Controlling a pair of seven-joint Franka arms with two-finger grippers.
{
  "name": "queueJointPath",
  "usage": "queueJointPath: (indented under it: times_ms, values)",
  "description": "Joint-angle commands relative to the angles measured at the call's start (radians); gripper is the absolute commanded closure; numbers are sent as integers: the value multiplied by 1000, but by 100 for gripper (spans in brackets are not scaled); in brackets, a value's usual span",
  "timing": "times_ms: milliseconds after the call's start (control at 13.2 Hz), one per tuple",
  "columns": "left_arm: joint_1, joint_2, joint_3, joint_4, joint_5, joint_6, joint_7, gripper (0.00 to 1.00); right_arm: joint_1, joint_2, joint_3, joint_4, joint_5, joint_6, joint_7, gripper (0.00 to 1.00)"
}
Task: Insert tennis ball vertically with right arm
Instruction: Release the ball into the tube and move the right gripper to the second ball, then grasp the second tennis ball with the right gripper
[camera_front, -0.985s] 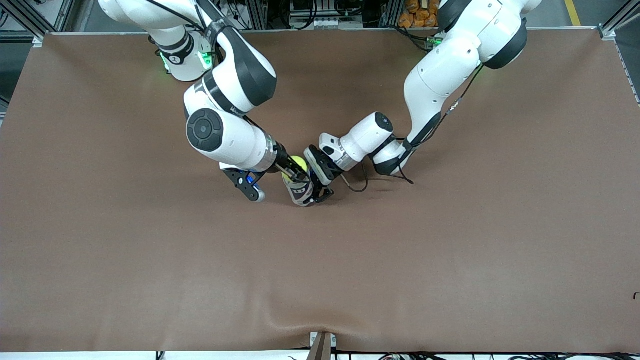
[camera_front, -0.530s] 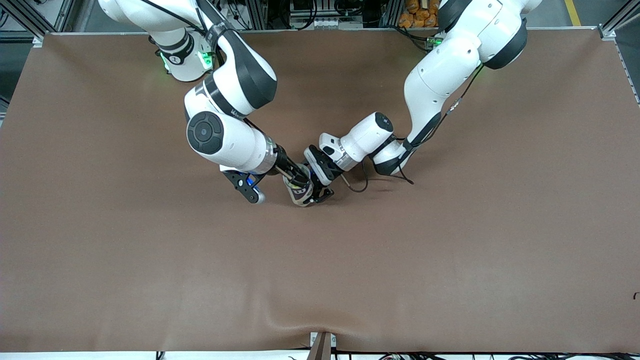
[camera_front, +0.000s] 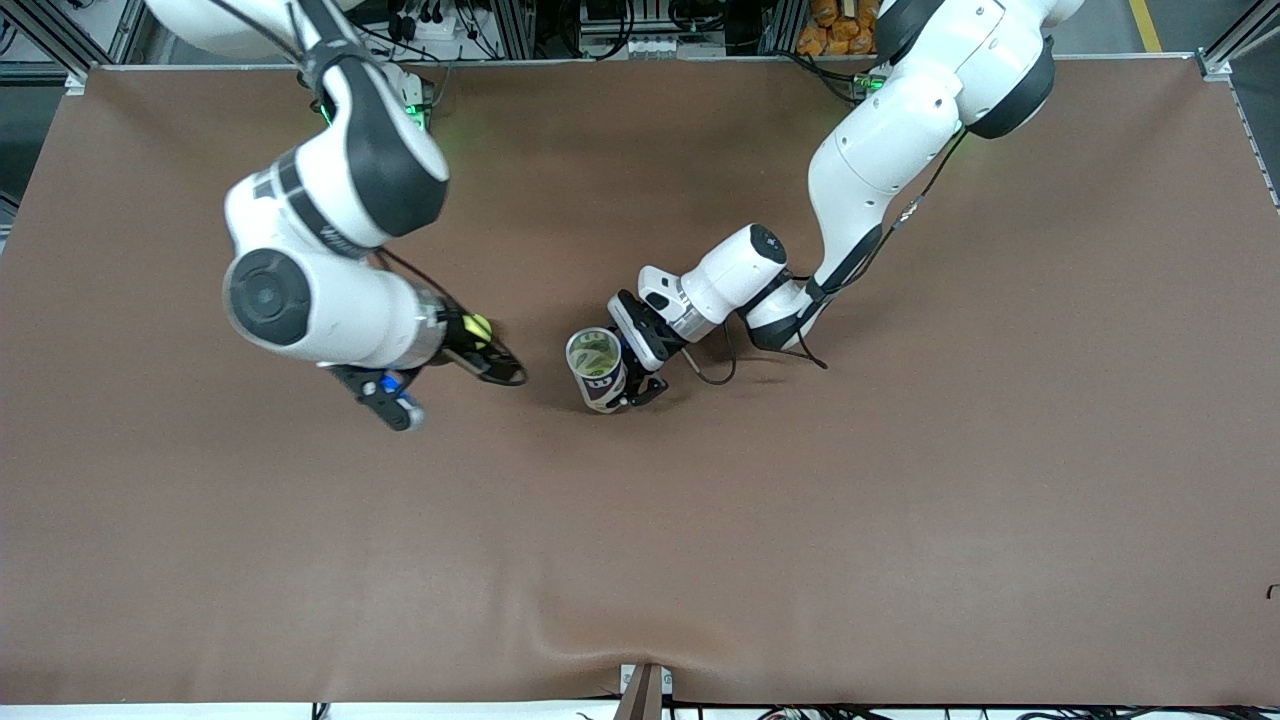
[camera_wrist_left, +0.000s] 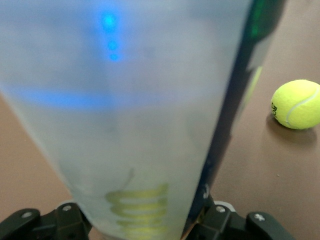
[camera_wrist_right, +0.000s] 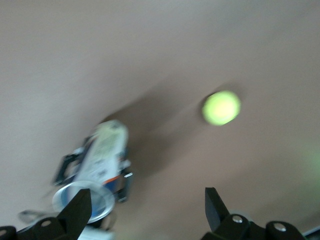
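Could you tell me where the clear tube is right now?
Front view: the clear tube stands mid-table, gripped by the left claw, beside the open right claw.

Brown mat (camera_front: 900, 520) is covering the whole desk, wrinkling slightly at the edge nearest the front camera. Aluminium framing (camera_front: 60, 50) and cable clutter (camera_front: 640, 30) are showing above the desk's top edge, with orange items (camera_front: 838, 25) sitting there too.
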Motion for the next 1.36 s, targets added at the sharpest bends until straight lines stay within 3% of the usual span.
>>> queueJointPath:
  times_ms: [0,76,455,833,1288]
  values:
    - [11,-14,-9,-15,8,7,1,22,-52,-19,14,-124,-66,-6,-65,0]
    - [11,-14,-9,-15,8,7,1,22,-53,-17,15,-177,-109,11,-101,0]
    - [11,-14,-9,-15,8,7,1,22,-43,-72,20,-473,-121,299,-178,0]
    - [10,-14,-9,-15,8,7,1,22,8,-79,18,-629,-125,454,-179,0]
    - [8,-14,-9,-15,8,7,1,22,38,-79,18,-737,-127,557,-178,0]
